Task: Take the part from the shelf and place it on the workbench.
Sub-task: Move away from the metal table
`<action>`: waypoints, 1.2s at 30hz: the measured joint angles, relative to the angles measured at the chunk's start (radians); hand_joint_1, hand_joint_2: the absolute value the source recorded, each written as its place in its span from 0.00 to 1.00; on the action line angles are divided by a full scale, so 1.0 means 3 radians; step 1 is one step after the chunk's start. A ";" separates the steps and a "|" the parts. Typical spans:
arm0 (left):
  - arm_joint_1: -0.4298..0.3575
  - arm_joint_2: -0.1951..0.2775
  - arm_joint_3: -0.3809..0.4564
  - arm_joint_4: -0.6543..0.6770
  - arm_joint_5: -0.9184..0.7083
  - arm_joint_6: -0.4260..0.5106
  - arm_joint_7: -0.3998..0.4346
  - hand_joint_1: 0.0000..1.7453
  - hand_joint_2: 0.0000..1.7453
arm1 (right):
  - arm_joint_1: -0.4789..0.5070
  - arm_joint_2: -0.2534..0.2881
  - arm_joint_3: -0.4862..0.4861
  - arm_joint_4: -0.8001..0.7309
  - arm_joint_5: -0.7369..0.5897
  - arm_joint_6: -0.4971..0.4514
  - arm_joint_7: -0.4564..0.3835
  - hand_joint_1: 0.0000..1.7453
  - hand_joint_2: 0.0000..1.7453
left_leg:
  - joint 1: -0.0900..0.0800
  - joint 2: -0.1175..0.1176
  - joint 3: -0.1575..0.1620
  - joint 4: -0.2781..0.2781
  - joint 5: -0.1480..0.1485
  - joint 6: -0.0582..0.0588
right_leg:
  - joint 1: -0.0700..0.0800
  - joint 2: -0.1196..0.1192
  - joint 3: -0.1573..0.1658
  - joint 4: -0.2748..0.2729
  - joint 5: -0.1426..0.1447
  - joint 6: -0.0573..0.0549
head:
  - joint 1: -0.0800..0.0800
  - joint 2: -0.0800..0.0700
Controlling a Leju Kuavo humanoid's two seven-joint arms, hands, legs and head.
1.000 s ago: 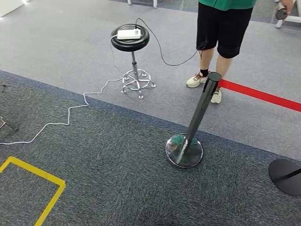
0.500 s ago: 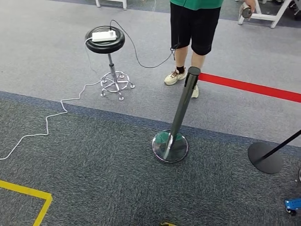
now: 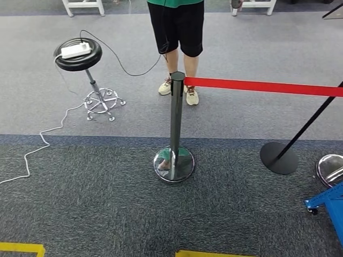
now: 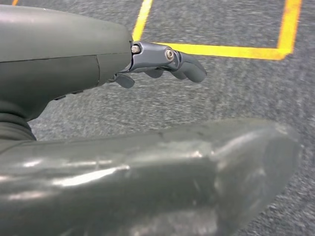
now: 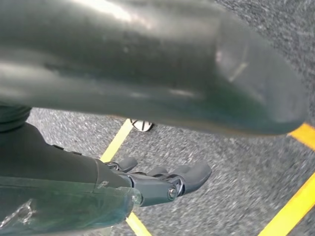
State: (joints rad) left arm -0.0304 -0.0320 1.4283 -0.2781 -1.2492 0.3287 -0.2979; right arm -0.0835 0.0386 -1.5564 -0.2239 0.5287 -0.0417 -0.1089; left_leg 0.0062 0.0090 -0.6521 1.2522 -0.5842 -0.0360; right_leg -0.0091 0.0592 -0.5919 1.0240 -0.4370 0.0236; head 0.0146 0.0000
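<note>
Dark grey carpet [image 3: 101, 214] fills the near ground of the head view and gives way to a paler grey strip [image 3: 243, 48] farther off. A person in black shorts [image 3: 177, 24] and pale trainers stands on the pale strip, directly behind a chrome barrier post [image 3: 177, 115] that rises upright from a mirrored round base [image 3: 173, 165] on the dark carpet. A red barrier tape [image 3: 262, 86] runs from the post's top toward the right edge. To the right, a black post leans up from a flat black disc base [image 3: 278, 158], with the rim of another chrome base [image 3: 330, 168] just beside it and a blue cart corner [image 3: 327, 206] near that. On the left, a black round stool [image 3: 78, 54] on a chrome foot carries a white power strip [image 3: 75, 50]; a white cable [image 3: 44, 142] snakes across the floor and a black cable [image 3: 125, 69] trails toward the person. Yellow floor tape [image 3: 210, 254] marks the near edge.

The left hand [image 4: 163, 61] hangs over the carpet, fingers extended and apart, holding nothing. The right hand [image 5: 163, 184] is likewise spread and empty above yellow lines. The part to be fetched cannot be located in any view.
</note>
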 joint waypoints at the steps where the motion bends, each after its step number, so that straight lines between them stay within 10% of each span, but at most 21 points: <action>1: -0.0001 0.0003 0.0002 0.0000 -0.0006 0.0003 0.0003 0.00 0.00 | 0.0001 -0.0003 0.0000 0.0000 -0.0005 -0.0006 0.0000 0.00 0.00 | 0.0002 -0.0029 0.0077 -0.0185 0.0130 0.0009 | -0.0003 0.0044 0.0001 0.0000 0.0004 0.0005 | 0.0000 0.0000; 5: -0.0010 0.0019 0.0003 0.0000 -0.0024 0.0011 0.0024 0.00 0.00 | -0.0002 -0.0017 0.0000 0.0000 -0.0009 -0.0020 0.0002 0.00 0.00 | 0.0019 -0.0285 0.0351 -0.0822 0.0366 0.0035 | -0.0006 0.0200 -0.0031 0.0008 0.0022 0.0067 | -0.0010 0.0001; 7: -0.0020 0.0026 0.0003 0.0000 -0.0043 0.0023 0.0040 0.00 0.00 | 0.0019 -0.0022 0.0000 0.0000 -0.0010 -0.0024 0.0004 0.00 0.00 | 0.0011 -0.0227 0.0359 -0.0846 0.0374 0.0077 | -0.0021 0.0243 -0.0053 -0.0012 0.0038 0.0114 | -0.0010 0.0000; 11: -0.0008 0.0046 0.0001 0.0000 -0.0122 0.0079 0.0107 0.00 0.00 | 0.0015 -0.0033 0.0000 0.0000 -0.0035 -0.0038 0.0003 0.00 0.00 | -0.0002 -0.0069 0.0374 -0.0877 0.0395 0.0156 | -0.0008 -0.0087 -0.0281 0.0463 -0.0234 0.0149 | 0.0025 0.0000; 14: 0.0006 0.0061 0.0001 0.0000 -0.0136 0.0089 0.0133 0.00 0.00 | 0.0005 -0.0044 0.0000 0.0001 -0.0067 -0.0039 0.0000 0.00 0.00 | -0.0018 0.0058 0.0378 -0.0874 0.0385 0.0169 | -0.0008 -0.0163 -0.0496 0.0948 -0.0414 0.0160 | 0.0035 0.0000; 20: -0.0005 0.0069 -0.0001 0.0000 -0.0147 0.0089 0.0137 0.00 0.00 | -0.0005 -0.0072 0.0000 0.0001 -0.0176 -0.0040 -0.0013 0.00 0.00 | -0.0042 0.0240 0.0444 -0.0864 0.0331 0.0101 | 0.0015 -0.0368 0.0048 0.0006 -0.0030 0.0097 | 0.0036 0.0000; 24: -0.0026 0.0068 -0.0003 0.0000 -0.0153 0.0089 0.0134 0.00 0.00 | 0.0000 -0.0079 0.0000 0.0001 -0.0225 -0.0039 -0.0034 0.00 0.00 | -0.0025 0.0205 0.0437 -0.0805 0.0259 0.0022 | 0.0011 -0.0245 0.0035 -0.0022 -0.0005 0.0016 | 0.0028 0.0000; 29: -0.0013 0.0061 -0.0004 0.0000 -0.0159 0.0089 0.0126 0.00 0.00 | -0.0009 -0.0087 0.0000 0.0001 -0.0341 -0.0046 -0.0060 0.00 0.00 | -0.0010 0.0012 -0.0001 0.0073 -0.0119 -0.0022 | -0.0003 -0.0065 0.0032 -0.0032 0.0016 -0.0017 | 0.0003 0.0000; 33: -0.0010 0.0054 -0.0004 0.0000 -0.0170 0.0086 0.0096 0.00 0.00 | -0.0008 -0.0093 0.0000 0.0000 -0.0445 -0.0058 -0.0079 0.00 0.00 | 0.0039 -0.0148 0.0223 -0.0502 0.0293 -0.0036 | -0.0009 0.0099 0.0028 -0.0021 0.0026 0.0015 | -0.0003 0.0000; 36: -0.0011 0.0045 -0.0004 0.0001 -0.0182 0.0080 0.0080 0.00 0.00 | -0.0007 -0.0102 0.0000 0.0001 -0.0484 -0.0058 -0.0098 0.00 0.00 | 0.0056 -0.0313 0.0358 -0.0829 0.0369 -0.0006 | -0.0017 0.0217 -0.0021 -0.0015 0.0042 0.0086 | -0.0016 0.0001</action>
State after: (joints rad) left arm -0.0339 -0.0186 1.4271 -0.2778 -1.3039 0.3527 -0.2740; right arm -0.0855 0.0081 -1.5564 -0.2237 0.3836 -0.0591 -0.1384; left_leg 0.0231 -0.0848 -0.5446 1.0037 -0.4736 -0.0377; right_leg -0.0143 0.1242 -0.5983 1.0195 -0.4244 0.0494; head 0.0098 0.0002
